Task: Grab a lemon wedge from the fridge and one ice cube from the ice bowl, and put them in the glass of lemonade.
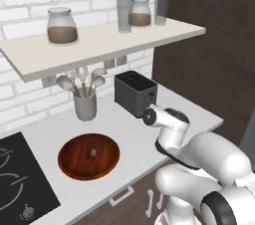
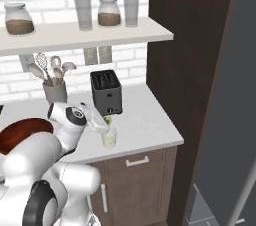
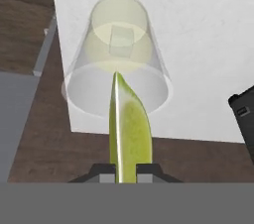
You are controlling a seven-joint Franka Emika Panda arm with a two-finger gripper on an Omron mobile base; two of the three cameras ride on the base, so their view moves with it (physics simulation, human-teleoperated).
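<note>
My gripper (image 3: 126, 172) is shut on the lemon wedge (image 3: 129, 129), a yellow-green slice that points down at the glass of lemonade (image 3: 117, 54) directly below it. A pale ice cube (image 3: 121, 42) lies in the liquid inside the glass. In the right base view the gripper (image 2: 103, 122) hovers just over the glass (image 2: 109, 138) near the counter's front edge, with the wedge (image 2: 109, 119) at its tip. The wooden ice bowl (image 1: 88, 157) sits left of the arm with one small cube (image 1: 92, 154) in it. The grey fridge (image 2: 240, 70) stands at the far right.
A black toaster (image 2: 106, 90) stands just behind the glass, and a grey utensil cup (image 2: 55, 90) to its left. A shelf (image 2: 85, 35) with jars and tall glasses hangs above. A dark tall cabinet panel (image 2: 185, 70) bounds the counter on the right. The black cooktop (image 1: 20, 179) lies far left.
</note>
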